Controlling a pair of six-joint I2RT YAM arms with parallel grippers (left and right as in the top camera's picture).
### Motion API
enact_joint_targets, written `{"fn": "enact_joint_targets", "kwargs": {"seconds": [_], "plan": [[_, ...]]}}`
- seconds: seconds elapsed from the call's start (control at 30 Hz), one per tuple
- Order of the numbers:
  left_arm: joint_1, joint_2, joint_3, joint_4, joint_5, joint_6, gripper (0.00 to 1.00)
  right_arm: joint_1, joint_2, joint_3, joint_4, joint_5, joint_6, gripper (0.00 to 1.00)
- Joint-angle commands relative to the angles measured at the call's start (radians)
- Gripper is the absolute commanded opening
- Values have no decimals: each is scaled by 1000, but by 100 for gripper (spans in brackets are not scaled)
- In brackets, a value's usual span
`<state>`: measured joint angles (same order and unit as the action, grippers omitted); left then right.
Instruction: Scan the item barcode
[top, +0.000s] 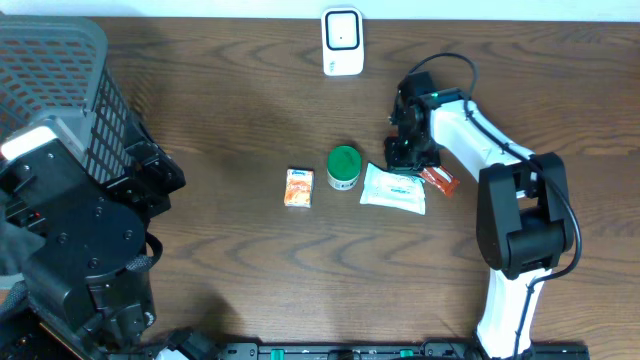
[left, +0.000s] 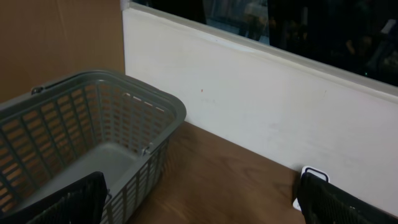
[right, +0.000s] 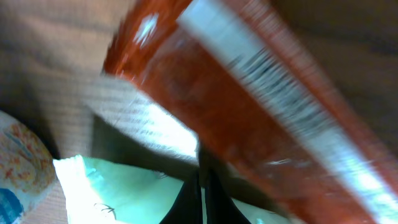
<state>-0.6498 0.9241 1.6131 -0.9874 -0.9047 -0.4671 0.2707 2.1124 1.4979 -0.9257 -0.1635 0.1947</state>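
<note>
Currently right gripper (top: 408, 153) pressing down clenched at white pouch's edge, red packet lying just right of pouch (top: 394, 187); actual grasp unclear. Left gripper (left: 200, 190) gaping wide beside basket (left: 155, 106). Scanner (top: 341, 40) sitting well apart.

Dark brown wood-grain table (top: 220, 90). Grey lattice plastic basket (left: 62, 130). White boxy scanner (top: 342, 40). Round green-lidded tub (top: 344, 165). Small orange packet (top: 299, 187). White-and-mint flat pouch (top: 393, 188). Red flat packet (right: 249, 124), white stripe.

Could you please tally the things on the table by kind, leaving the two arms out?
Packets: 2, orange packet and red packet
Pouch: 1, white pouch
Jar: 1, green-lidded jar
Scanner: 1, white scanner
Basket: 1, grey basket
Total: 6
</note>
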Motion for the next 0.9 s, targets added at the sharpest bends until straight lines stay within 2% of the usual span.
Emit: {"fn": "enact_joint_targets", "kwargs": {"seconds": [0.0, 0.2, 0.4, 0.63, 0.87], "plan": [[3, 3, -1, 0, -24, -1, 98, 32, -18, 20, -2, 2, 13, 1], [3, 3, -1, 0, -24, -1, 98, 21, -77, 109, 4, 55, 14, 1], [3, 3, -1, 0, -24, -1, 98, 0, -60, 117, 30, 159, 15, 1], [3, 3, -1, 0, -24, -1, 98, -10, 16, 111, 72, 161, 14, 1], [3, 3, -1, 0, -24, -1, 98, 20, 42, 110, 24, 124, 14, 1]]}}
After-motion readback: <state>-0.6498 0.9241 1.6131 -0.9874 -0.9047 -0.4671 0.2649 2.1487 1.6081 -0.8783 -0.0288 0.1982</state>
